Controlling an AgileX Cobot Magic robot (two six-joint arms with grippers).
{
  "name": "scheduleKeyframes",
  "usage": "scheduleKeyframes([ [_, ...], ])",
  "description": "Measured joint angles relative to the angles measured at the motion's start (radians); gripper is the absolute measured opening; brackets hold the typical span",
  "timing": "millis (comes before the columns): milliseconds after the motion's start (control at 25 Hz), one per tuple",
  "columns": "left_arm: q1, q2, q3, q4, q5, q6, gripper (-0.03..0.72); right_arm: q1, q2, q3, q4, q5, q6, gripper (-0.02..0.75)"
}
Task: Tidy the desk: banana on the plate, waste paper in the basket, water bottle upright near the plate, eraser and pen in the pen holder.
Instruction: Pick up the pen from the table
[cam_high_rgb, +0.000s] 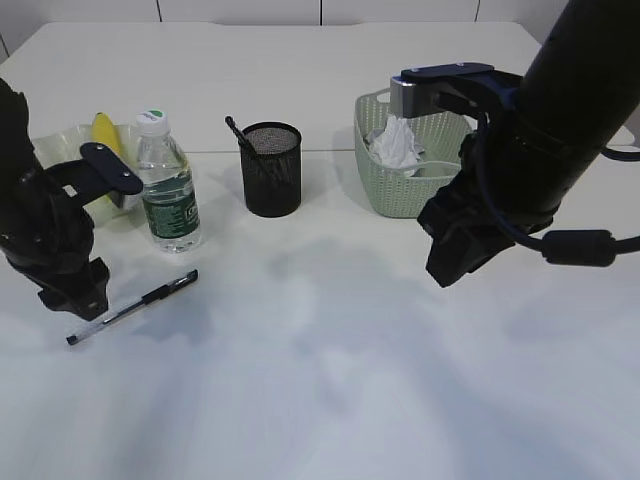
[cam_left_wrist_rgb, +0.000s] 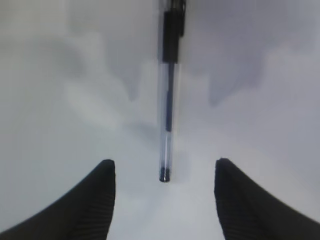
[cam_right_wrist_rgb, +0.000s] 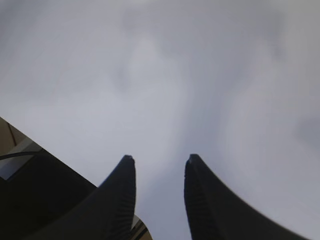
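A clear pen (cam_high_rgb: 134, 306) with a black cap lies on the white desk (cam_high_rgb: 330, 370) at the front left. My left gripper (cam_high_rgb: 82, 300) is open just at its near end; in the left wrist view the pen (cam_left_wrist_rgb: 168, 95) lies ahead between the open fingers (cam_left_wrist_rgb: 164, 172). The water bottle (cam_high_rgb: 167, 182) stands upright beside the pale green plate (cam_high_rgb: 62, 139), which holds the banana (cam_high_rgb: 106, 130). The waste paper (cam_high_rgb: 397, 143) lies in the sage-green basket (cam_high_rgb: 385, 185). The black mesh pen holder (cam_high_rgb: 272, 170) has a dark pen-like thing in it. My right gripper (cam_right_wrist_rgb: 157, 161) is open and empty above bare desk. The eraser is not visible.
The right arm (cam_high_rgb: 520, 150) hangs in front of the basket's right side. The desk seam runs behind the pen holder.
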Motion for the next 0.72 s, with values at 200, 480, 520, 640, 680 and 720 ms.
scheduleKeyframes([
  [200, 0.045, 0.005, 0.000, -0.011, -0.043, 0.027, 0.445, 0.000, 0.000, 0.000, 0.000, 0.000, 0.000, 0.249],
  [480, 0.074, 0.034, 0.000, -0.139, -0.059, 0.153, 0.445, 0.000, 0.000, 0.000, 0.004, 0.000, 0.000, 0.249],
  [520, 0.074, 0.038, 0.000, -0.157, -0.060, 0.171, 0.445, 0.000, 0.000, 0.000, 0.004, 0.000, 0.000, 0.249],
  [640, 0.074, 0.066, 0.000, -0.183, -0.060, 0.197, 0.445, 0.000, 0.000, 0.000, 0.004, 0.000, 0.000, 0.249],
  [680, 0.074, 0.076, 0.000, -0.184, -0.056, 0.199, 0.445, 0.000, 0.000, 0.000, 0.004, 0.000, 0.000, 0.249],
  [720, 0.074, 0.086, 0.000, -0.187, -0.052, 0.203, 0.445, 0.000, 0.000, 0.000, 0.004, 0.000, 0.000, 0.249],
])
